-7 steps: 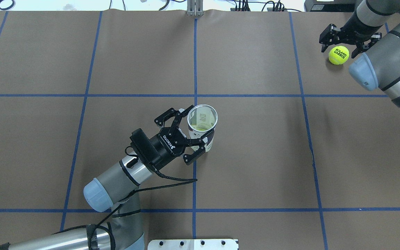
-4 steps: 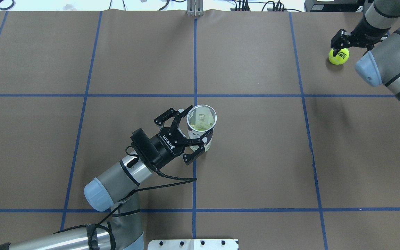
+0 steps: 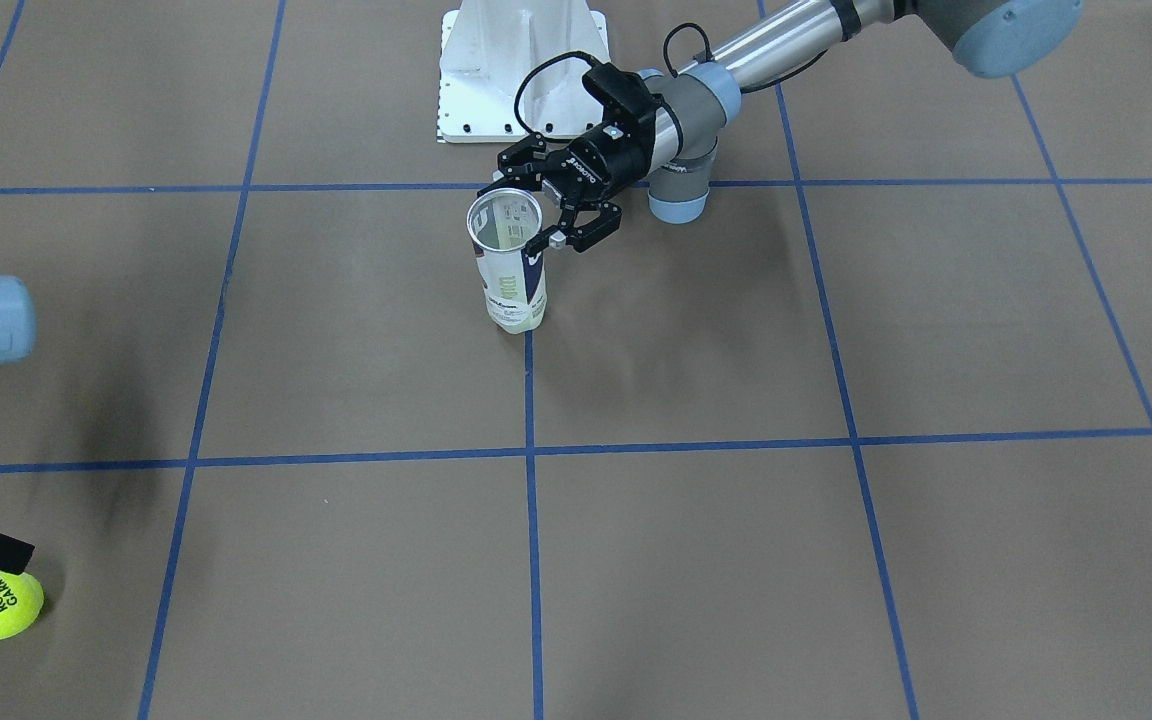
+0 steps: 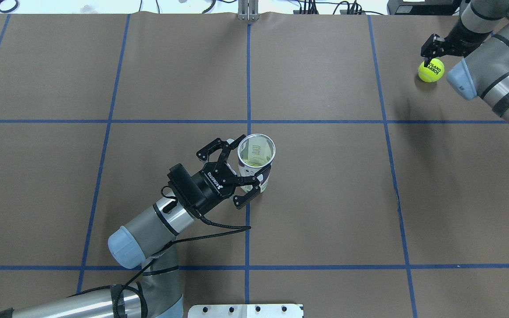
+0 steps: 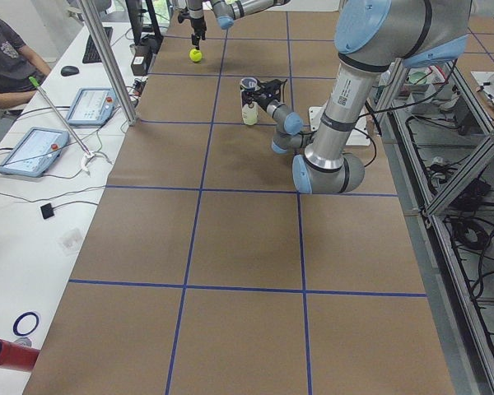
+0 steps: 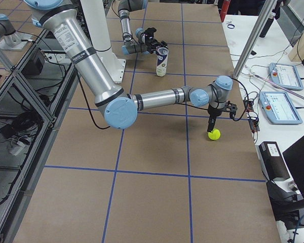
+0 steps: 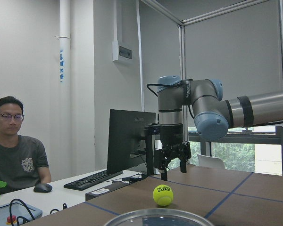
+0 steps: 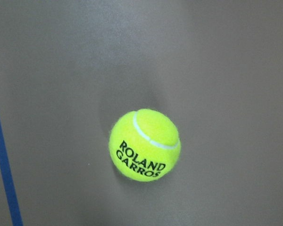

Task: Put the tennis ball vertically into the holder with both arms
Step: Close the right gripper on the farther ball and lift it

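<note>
The holder [image 4: 258, 164] is a clear tube with a silver rim. It stands upright at the table's middle, also in the front view [image 3: 512, 270]. My left gripper [image 4: 242, 168] has a finger on each side of it near the top and is shut on it. The yellow tennis ball [image 4: 431, 70] lies at the far right, also in the right wrist view [image 8: 145, 145]. My right gripper [image 7: 172, 164] hangs pointing down just above the ball [image 7: 163, 195], fingers spread open, not touching it. My right gripper slightly hides it in the overhead view.
The white base pedestal [image 3: 521, 70] stands behind the holder. Blue tape lines divide the brown table. A seated person [image 7: 16, 146], a monitor [image 7: 129, 136] and a keyboard are on a side desk beyond the table's right end.
My right gripper has come down from higher up and now points down right over the ball. The ball has not moved. My left gripper and the holder have barely shifted.
</note>
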You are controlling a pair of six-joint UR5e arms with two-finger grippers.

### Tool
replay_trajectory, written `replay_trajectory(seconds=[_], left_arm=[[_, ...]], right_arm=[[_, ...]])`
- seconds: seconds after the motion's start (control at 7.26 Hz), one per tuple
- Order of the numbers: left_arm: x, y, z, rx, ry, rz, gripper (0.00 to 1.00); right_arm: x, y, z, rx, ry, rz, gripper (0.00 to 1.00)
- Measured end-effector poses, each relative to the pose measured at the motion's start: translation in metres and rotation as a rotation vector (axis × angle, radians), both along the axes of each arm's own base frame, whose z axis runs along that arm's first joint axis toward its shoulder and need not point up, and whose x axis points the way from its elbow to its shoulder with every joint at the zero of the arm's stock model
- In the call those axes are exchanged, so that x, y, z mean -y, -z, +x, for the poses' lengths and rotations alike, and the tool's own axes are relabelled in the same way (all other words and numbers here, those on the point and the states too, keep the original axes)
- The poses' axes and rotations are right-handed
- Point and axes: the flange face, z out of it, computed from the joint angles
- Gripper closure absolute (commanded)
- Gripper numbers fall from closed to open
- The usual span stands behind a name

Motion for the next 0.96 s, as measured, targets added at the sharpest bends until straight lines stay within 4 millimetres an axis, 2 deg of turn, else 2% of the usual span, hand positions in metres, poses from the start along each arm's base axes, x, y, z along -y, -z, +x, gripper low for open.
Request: replay_trajectory(seconds=[0.41,0.96], left_arm=[[0.0,0.0,0.0,0.003,0.001,-0.001,0.17],[0.0,0.001,0.0,0.002,0.001,-0.001,0.17]], right_arm=[[0.007,-0.029,-0.007,0.021,-0.095,0.007,0.01],[0.006,-0.046,-0.018,0.04,-0.134,0.026,0.0]])
